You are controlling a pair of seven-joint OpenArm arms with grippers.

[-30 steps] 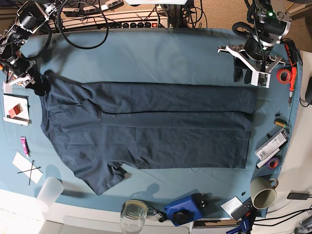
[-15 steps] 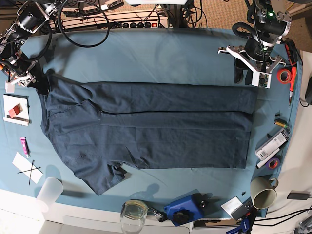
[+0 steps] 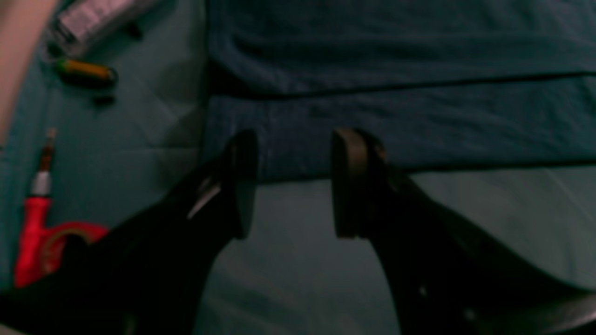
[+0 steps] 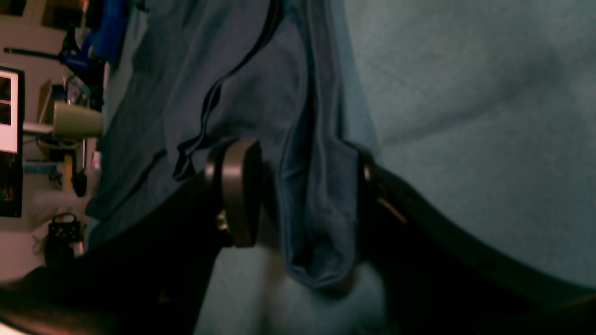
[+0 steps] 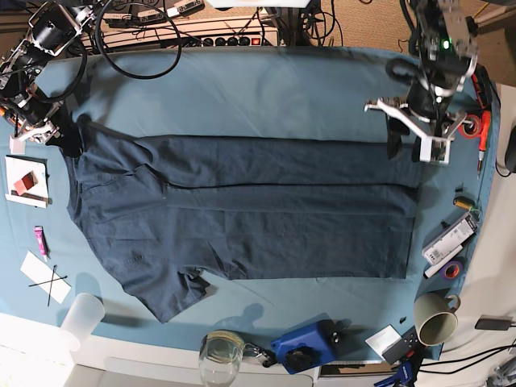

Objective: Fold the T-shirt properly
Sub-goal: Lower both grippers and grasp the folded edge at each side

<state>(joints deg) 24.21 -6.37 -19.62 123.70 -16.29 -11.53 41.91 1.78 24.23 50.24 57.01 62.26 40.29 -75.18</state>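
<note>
Poised around a bunched corner of the T-shirt (image 4: 316,204), the right gripper (image 4: 302,195) is sitting at the upper left of the base view, its jaws partly closed with a thick fold of navy cloth in the gap between them, though they are not yet closed on it. The T-shirt (image 5: 242,210) is lying lengthwise across the middle of the base view on the teal tablecloth (image 5: 242,89), and it appears to be already folded once along its length: a long straight crease is running through the body, and one sleeve is sticking out toward the lower left. The left gripper (image 5: 401,129) is hovering at the upper right of the base view, high above the shirt's far corner; in its wrist view the left gripper (image 3: 293,184) is standing with jaws partly open and nothing between them, the shirt's edge lying well beyond the fingertips. Judging from this, the fold is somewhere in its early-to-middle stage: the remaining sleeve and lower side are still needing to be brought in, and the crosswise folds are not yet made. Around the cloth, a mug (image 5: 434,318), a glass (image 5: 220,351) and a red tape roll (image 5: 469,125) are resting near the table's edges.
</note>
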